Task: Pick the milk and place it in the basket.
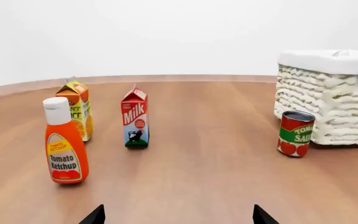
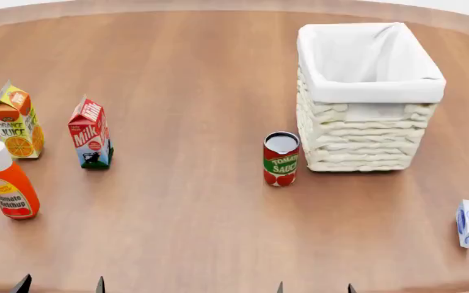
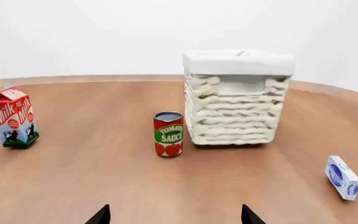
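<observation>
We have not started the pick: the milk carton (image 2: 90, 133) stands untouched on the wooden surface (image 2: 193, 207), toward its left edge, just beside the orange juice carton (image 2: 16, 121) and near the tomato ketchup bottle (image 2: 9, 182). The wicker basket (image 2: 363, 144) sits well apart toward the right edge, a tomato sauce can (image 2: 281, 159) just beside it. Everything remains: reach, grasp, carry, release. The carton is upright, long axis vertical, gable ridge up, its "Milk" face turned toward our near edge. Our left claw (image 2: 61, 285) and right claw (image 2: 314, 288) both have their tips apart, holding nothing
</observation>
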### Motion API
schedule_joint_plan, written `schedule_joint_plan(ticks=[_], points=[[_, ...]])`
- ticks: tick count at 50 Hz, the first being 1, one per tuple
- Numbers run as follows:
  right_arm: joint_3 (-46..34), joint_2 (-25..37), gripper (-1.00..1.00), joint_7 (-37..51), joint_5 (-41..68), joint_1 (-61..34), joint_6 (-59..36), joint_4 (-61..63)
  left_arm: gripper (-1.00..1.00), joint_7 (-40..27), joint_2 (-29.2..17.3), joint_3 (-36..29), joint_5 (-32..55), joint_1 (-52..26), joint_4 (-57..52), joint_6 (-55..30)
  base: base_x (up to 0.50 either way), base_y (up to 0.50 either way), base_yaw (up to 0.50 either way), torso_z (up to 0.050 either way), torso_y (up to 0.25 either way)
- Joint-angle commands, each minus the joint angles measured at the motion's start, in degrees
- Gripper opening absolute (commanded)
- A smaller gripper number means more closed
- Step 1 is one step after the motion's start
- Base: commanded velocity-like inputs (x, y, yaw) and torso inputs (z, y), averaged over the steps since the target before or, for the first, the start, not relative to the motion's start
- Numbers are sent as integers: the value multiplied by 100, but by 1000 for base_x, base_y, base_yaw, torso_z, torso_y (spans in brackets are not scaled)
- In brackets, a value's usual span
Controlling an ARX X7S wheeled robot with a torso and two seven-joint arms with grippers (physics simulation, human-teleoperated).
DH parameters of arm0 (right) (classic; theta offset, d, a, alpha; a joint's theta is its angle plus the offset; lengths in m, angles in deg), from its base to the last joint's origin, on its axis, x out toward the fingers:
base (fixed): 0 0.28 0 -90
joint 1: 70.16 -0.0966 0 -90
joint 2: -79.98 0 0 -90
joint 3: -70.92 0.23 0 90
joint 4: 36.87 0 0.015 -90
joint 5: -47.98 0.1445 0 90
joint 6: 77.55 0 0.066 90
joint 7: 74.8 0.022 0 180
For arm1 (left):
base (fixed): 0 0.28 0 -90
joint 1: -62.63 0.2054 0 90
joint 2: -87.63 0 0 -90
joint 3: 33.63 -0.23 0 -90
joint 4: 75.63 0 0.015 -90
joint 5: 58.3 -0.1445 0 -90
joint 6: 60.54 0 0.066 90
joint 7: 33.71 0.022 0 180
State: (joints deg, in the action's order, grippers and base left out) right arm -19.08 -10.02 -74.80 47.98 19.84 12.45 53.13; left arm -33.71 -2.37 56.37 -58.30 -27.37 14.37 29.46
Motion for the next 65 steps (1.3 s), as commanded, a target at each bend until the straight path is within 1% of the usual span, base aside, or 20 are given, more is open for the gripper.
schedule_joint_plan(ticks=[1, 8, 34, 42, 43, 44, 45, 46, 50, 51, 52, 53, 54, 56, 57, 58, 59, 60, 63, 65], points=[[-103, 81, 100, 92, 149, 2, 7, 8, 100, -97, -94, -129, 62, 24, 8, 57, 0, 0, 0, 0, 0], [-291, 207, 100, 365, 162, -57, -82, -86, 100, -269, -222, -280, 153, -15, 87, 148, 0, 44, 0, 0, 0], [-624, 432, 100, 530, 466, -89, -61, -135, 100, -535, -444, -531, 424, -64, 95, 63, 0, 497, 0, 0, 0], [-690, 469, 100, 631, 486, -111, -192, -98, 100, -617, -490, -590, 464, -31, 9, 18, 0, 0, 0, 0, 0], [-645, 464, 100, 659, 599, -127, -506, 125, 100, -667, -492, -597, 454, 2, -167, -119, 0, 0, 0, 0, 0], [-618, 487, 100, 785, 589, -122, -926, 607, 100, -737, -490, -584, 531, 8, -588, -724, 0, 0, 0, 0, 0], [-624, 494, 100, 795, 596, -118, -946, 632, 100, -747, -498, -590, 539, 10, -615, -747, 0, 0, 0, 0, 0], [-615, 533, 100, 865, 639, -158, -1516, 1147, 100, -937, -492, -595, 394, -21, -983, -1037, 0, 0, 0, 0, 0], [-641, 562, 100, 900, 671, -158, -1537, 1174, 100, -947, -498, -602, 400, -20, -999, -1052, 0, 0, 0, 0, 0], [-177, 784, 100, 1160, 1418, -1018, -2396, 2033, 100, -1077, -588, -452, 929, -879, -1859, -1911, 0, 0, 0, 0, 0], [-159, 792, 100, 1184, 1454, -1106, -3256, 2892, 100, -291, -28, -108, 70, -1230, -2718, -2771, 0, 0, 0, 0, 0], [-160, 795, 100, 1190, 1460, -1107, -4115, 3196, 100, -350, -66, -131, 129, -1264, -3063, -3630, 0, 0, 0, 0, 0], [-162, 799, 100, 1194, 1465, -1107, -4409, 3196, 100, -389, -93, -147, 172, -1266, -3069, -4489, 0, 0, 0, 0, 0], [-166, 805, 100, 1203, 1474, -1107, -4406, 3195, 100, -448, -133, -171, 237, -1268, -3069, -4536, 0, 0, 0, 0, 0], [-147, 1060, 100, 1465, 1705, -1967, -5266, 4054, 100, -523, -89, 47, 406, -2127, -3660, -5396, 0, 0, 0, 0, 0], [-125, 1048, 100, 1482, 1735, -2611, -6125, 4288, 100, -554, -105, 47, 445, -2856, -3703, -6248, 0, 0, 0, 0, 0], [-123, 1049, 100, 1486, 1740, -2614, -6854, 4292, 100, -579, -118, 43, 476, -2857, -3704, -6250, 0, 0, 0, 0, 0], [-24, 1079, 100, 1426, 1927, -3370, -7642, 4420, 100, -729, -71, 94, 485, -3485, -3635, -6419, 0, 0, 0, 0, 0], [-13, 1076, 100, 1438, 1948, -3395, -7690, 4441, 100, -815, -116, 81, 591, -3494, -3632, -6423, 0, 0, 0, 0, 0], [43, 1150, 100, 1458, 2060, -4264, -8484, 4640, 100, -900, -131, 116, 641, -4063, -3488, -6683, 0, 0, 0, 0, 0]])
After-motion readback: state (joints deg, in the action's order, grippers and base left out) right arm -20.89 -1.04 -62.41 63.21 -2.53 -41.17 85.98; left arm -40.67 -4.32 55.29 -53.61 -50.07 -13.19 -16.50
